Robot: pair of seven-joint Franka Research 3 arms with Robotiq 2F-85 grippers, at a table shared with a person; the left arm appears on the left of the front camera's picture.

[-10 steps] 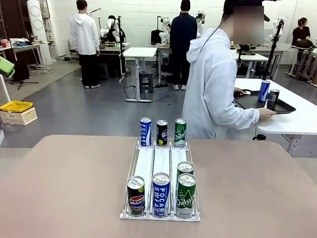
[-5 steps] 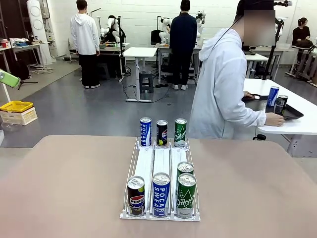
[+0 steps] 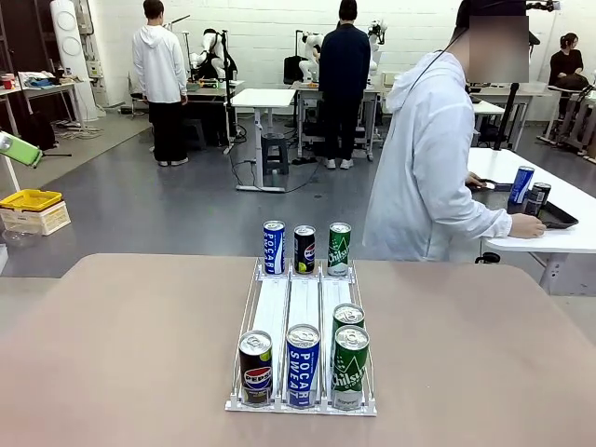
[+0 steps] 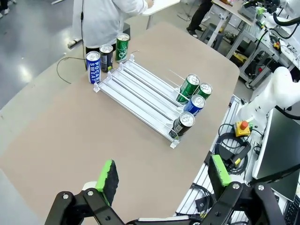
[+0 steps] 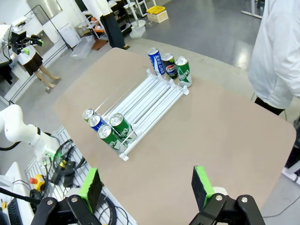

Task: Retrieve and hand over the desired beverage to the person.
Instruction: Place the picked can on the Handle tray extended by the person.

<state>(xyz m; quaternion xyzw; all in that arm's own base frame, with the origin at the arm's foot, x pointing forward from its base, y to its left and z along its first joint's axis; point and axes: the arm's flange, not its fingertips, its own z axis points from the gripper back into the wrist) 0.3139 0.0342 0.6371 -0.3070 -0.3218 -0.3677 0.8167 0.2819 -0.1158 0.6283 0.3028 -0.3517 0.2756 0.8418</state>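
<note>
Left fingers: from my left wrist camera I see the left gripper (image 4: pixel 161 176) with its green fingers (image 4: pixel 108 174) spread wide, nothing between them, hanging high above the tabletop (image 4: pixel 70 136).
Right fingers: the right gripper (image 5: pixel 146 183) is spread the same way, green fingers (image 5: pixel 202 180) apart and holding nothing, well above the tabletop's near edge.
Cans: the beverage cans sit in a white three-lane rack (image 3: pixel 303 312). At the robot's end I read a dark Pepsi can (image 3: pixel 255 366), a blue Pocari Sweat can (image 3: pixel 303 364) and two green Chilsung cans (image 3: pixel 350 365), one behind the other. At the far end stand a blue can (image 3: pixel 273 247), a dark can (image 3: pixel 304 249) and a green can (image 3: pixel 339 248).
Cans versus fingers: every can is well apart from both pairs of fingers, below and ahead of them; none is touched.
Person: the person (image 3: pixel 428 168) in the white hooded jacket stands beyond the far right corner, turned sideways toward a side table (image 3: pixel 559 237), one hand (image 3: pixel 527 226) beside a dark tray (image 3: pixel 557 217) with two cans.
Hard to make out: I cannot tell which drink is wanted; the person's lower body is hidden behind the tabletop, and the tray cans' labels are too small to read.
</note>
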